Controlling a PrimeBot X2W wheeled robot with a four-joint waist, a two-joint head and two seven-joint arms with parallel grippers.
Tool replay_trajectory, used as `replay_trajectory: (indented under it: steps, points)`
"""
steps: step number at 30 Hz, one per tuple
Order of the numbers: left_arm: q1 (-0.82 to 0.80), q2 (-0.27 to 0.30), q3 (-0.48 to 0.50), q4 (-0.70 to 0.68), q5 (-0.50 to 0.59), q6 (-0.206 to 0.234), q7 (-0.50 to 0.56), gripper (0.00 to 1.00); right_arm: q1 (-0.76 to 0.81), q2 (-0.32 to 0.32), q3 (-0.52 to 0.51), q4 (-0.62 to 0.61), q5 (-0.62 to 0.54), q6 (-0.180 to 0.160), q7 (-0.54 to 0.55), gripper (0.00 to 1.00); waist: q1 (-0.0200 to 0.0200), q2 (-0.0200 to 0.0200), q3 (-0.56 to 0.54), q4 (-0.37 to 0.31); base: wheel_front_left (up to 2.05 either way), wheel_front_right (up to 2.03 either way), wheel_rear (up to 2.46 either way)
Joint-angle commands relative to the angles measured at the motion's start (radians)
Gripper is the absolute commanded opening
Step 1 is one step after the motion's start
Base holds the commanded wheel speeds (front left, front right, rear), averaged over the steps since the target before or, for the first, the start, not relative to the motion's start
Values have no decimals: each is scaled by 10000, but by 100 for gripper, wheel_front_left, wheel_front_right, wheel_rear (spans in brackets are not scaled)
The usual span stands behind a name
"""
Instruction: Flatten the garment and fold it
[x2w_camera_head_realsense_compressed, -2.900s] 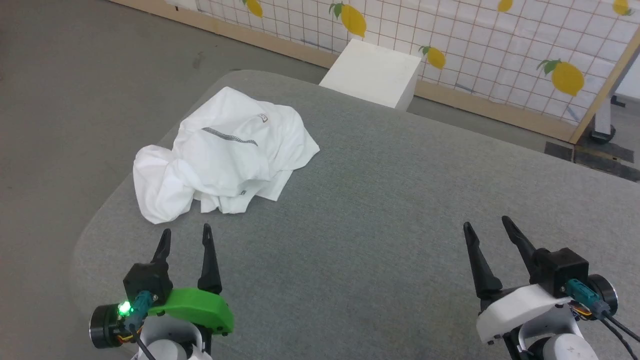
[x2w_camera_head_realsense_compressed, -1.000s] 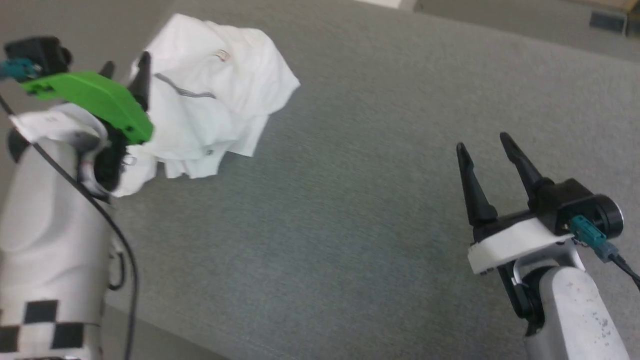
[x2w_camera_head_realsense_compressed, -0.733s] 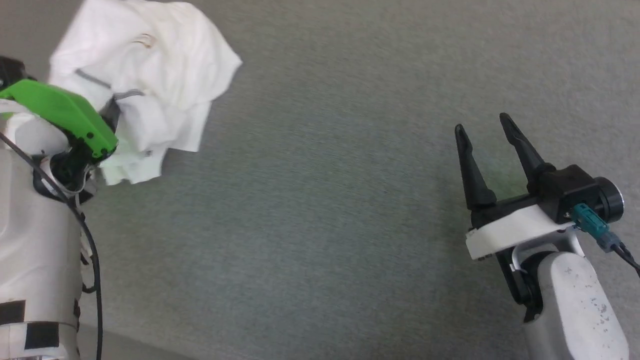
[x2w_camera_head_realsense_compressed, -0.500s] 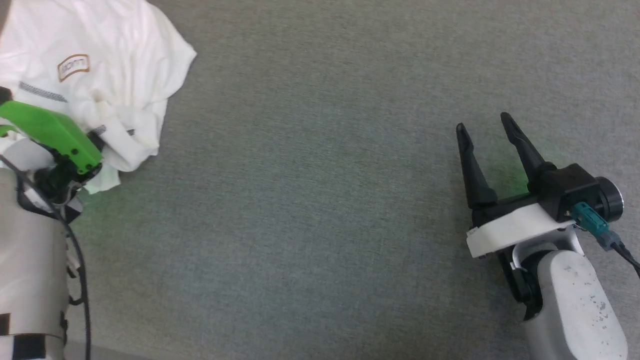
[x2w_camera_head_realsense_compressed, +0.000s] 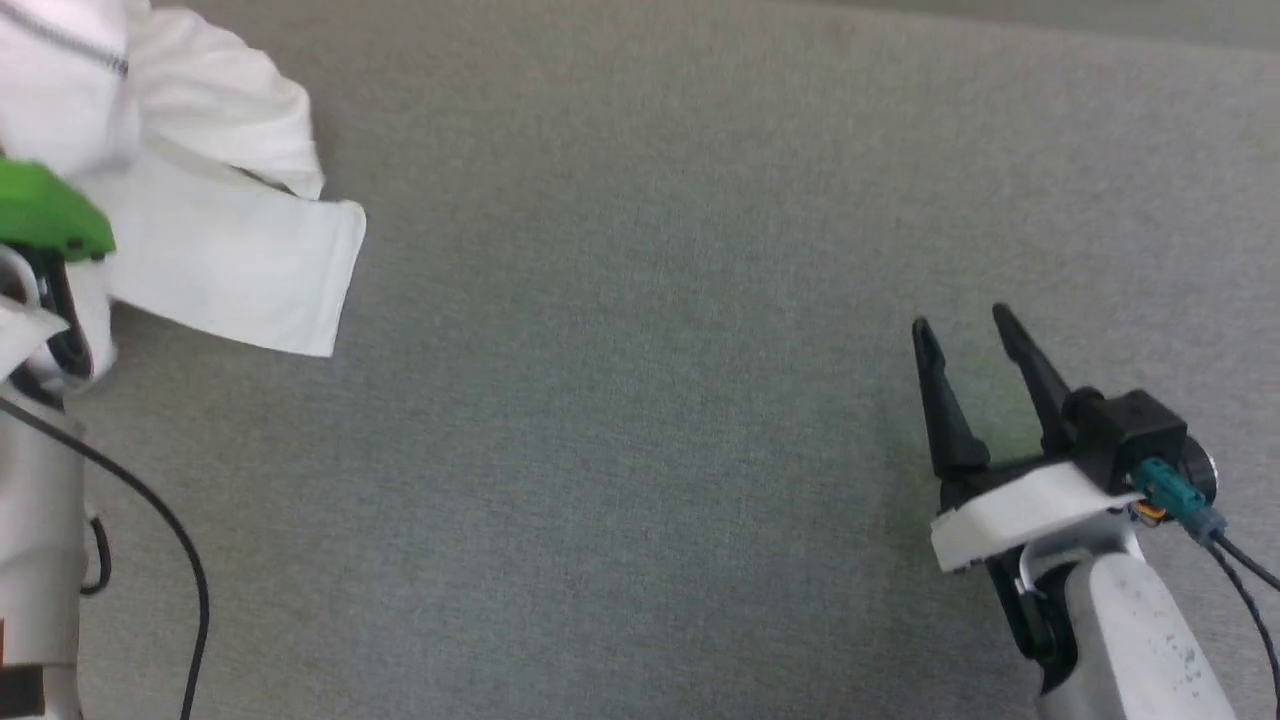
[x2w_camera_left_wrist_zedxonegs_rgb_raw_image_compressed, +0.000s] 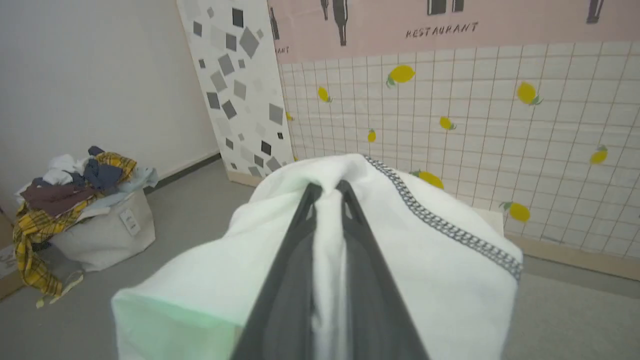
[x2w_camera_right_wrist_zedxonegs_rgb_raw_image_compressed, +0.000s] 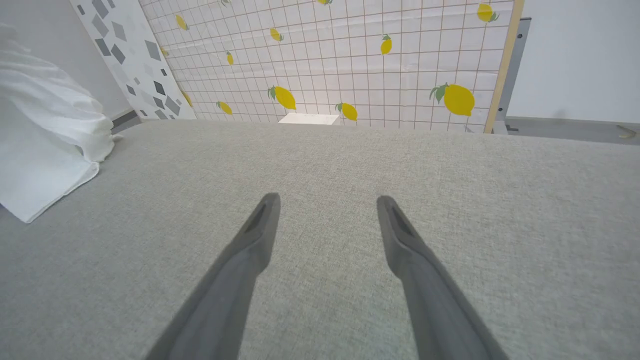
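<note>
The garment (x2w_camera_head_realsense_compressed: 215, 240), a white shirt with grey zigzag stitching, hangs bunched at the far left of the head view, lifted off the grey table. In the left wrist view my left gripper (x2w_camera_left_wrist_zedxonegs_rgb_raw_image_compressed: 327, 192) is shut on a fold of the garment (x2w_camera_left_wrist_zedxonegs_rgb_raw_image_compressed: 440, 280), which drapes over both fingers. Its green-covered wrist (x2w_camera_head_realsense_compressed: 45, 215) shows at the left edge of the head view. My right gripper (x2w_camera_head_realsense_compressed: 960, 325) hovers open over bare table at the lower right, far from the cloth. In the right wrist view the gripper (x2w_camera_right_wrist_zedxonegs_rgb_raw_image_compressed: 327, 207) is open and the garment (x2w_camera_right_wrist_zedxonegs_rgb_raw_image_compressed: 45, 145) hangs at the left.
The grey fabric table (x2w_camera_head_realsense_compressed: 640, 400) spreads wide between the arms. A lemon-patterned tiled wall (x2w_camera_left_wrist_zedxonegs_rgb_raw_image_compressed: 500, 125) stands behind, with a white box (x2w_camera_right_wrist_zedxonegs_rgb_raw_image_compressed: 309, 118) at its foot. A basket heaped with clothes (x2w_camera_left_wrist_zedxonegs_rgb_raw_image_compressed: 75, 200) sits on the floor to the left.
My left gripper has closed on the garment and raised it off the table; a flat panel of cloth now hangs down. The head camera has shifted. The right gripper stays open.
</note>
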Motion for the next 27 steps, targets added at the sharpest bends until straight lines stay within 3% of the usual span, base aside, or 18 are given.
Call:
replay_trajectory:
  steps: [1,7,16,21,27]
  points:
    - [-323,62,-151,-276,229,-71,-265,0,178,-4,-27,56,98,-15,-86,100,0,0,-1472,-113,0,0,0]
    - [-1225,-369,-986,-1527,711,-483,-623,0,671,-4,-160,213,320,-15,-133,100,0,0,-2483,-857,0,0,0]
    - [-2122,-2048,-2403,-2525,412,-1099,-321,0,1361,-4,-445,-5,244,-15,169,100,0,0,-3232,-2321,0,0,0]
    - [-1977,-3149,-3157,-2311,11,-1339,-77,0,1570,-4,-496,-271,200,-15,412,100,0,0,-3267,-3074,0,0,0]
    - [-1060,-3768,-4177,-803,-549,-1541,1320,0,1635,-4,-364,-511,255,-15,563,100,0,0,-3127,-3809,0,0,0]
